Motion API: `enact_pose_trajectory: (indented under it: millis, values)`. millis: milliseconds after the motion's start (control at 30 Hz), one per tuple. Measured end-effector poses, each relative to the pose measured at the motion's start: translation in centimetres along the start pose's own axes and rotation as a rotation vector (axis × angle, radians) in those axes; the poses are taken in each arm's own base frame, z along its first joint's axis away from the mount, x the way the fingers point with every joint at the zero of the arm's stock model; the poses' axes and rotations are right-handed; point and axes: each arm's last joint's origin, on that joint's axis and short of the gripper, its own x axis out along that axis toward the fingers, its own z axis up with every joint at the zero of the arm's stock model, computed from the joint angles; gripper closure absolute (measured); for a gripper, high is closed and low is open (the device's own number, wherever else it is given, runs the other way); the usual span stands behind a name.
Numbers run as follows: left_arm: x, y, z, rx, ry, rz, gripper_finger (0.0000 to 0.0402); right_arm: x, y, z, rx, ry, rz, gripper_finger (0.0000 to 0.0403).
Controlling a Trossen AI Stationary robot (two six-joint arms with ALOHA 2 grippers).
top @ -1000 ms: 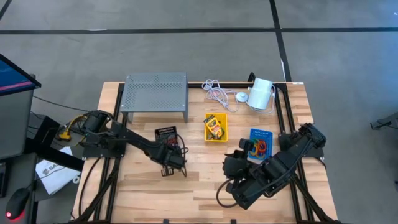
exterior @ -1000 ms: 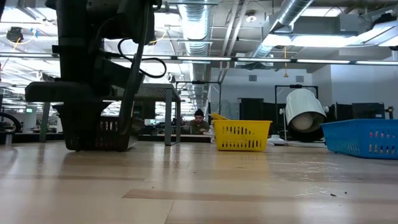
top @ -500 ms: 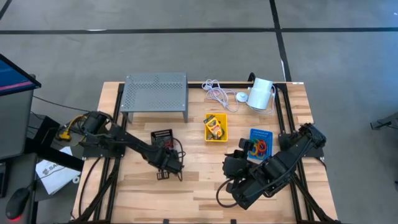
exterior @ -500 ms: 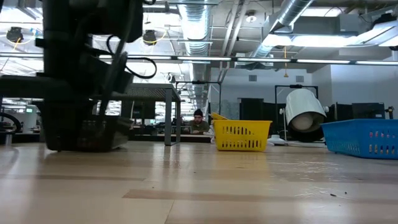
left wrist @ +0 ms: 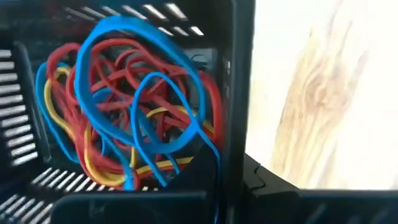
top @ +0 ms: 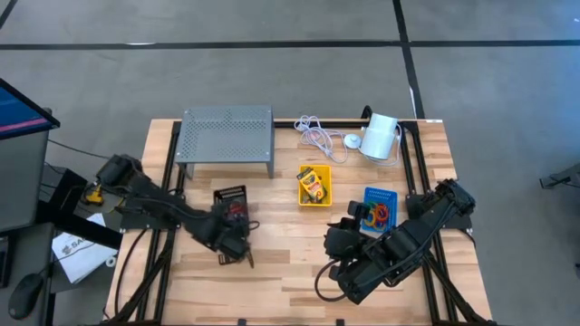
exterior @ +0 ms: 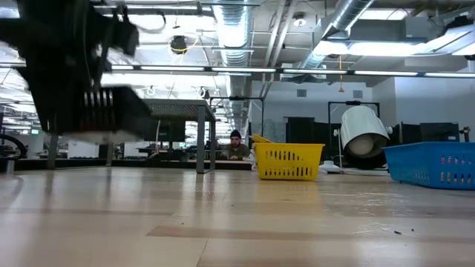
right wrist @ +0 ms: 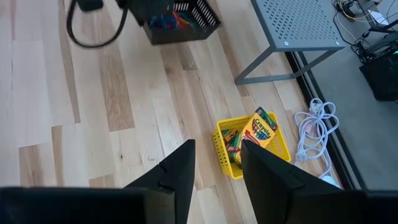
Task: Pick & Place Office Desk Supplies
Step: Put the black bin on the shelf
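The left arm reaches from the worktop's left edge toward its middle, elbow bent, its left gripper (top: 233, 237) held above the surface and clamped on a black bin (top: 231, 201). The right arm lies folded near the front right corner, its right gripper (top: 340, 237) pointing toward the centre, the two dark fingers (right wrist: 180, 171) parted.

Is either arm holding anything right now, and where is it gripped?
The left end effector has the black bin of rubber bands lifted, gripped at its rim. The right end effector is open, empty.
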Motion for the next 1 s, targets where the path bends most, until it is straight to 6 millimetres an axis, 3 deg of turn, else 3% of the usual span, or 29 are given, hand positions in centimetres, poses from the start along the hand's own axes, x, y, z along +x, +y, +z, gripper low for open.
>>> enact_pose_trajectory:
  millis: [267,467,667,767,1000]
  values:
    - [-4.6,2.4,-2.2,-0.052,-0.113,0.011,0.0401,0.0,0.0,0.0,0.0,0.0,0.0,0.0278]
    - [-6.8,4.8,-4.0,-0.063,-0.053,0.084,0.0401,0.1,-0.1,0.1,-0.012,0.002,-0.004,0.0278]
    - [-9.2,7.2,-4.1,-0.008,0.054,0.189,0.0401,0.8,-0.7,0.5,0.003,0.011,-0.02,0.0278]
    - [-9.8,8.2,-3.3,0.044,0.034,0.157,0.0401,1.2,-1.0,0.7,0.014,0.018,-0.03,0.0278]
    - [-10.5,12.9,-2.9,0.031,0.042,0.167,0.0401,1.5,-1.3,0.9,0.024,0.023,-0.037,0.0278]
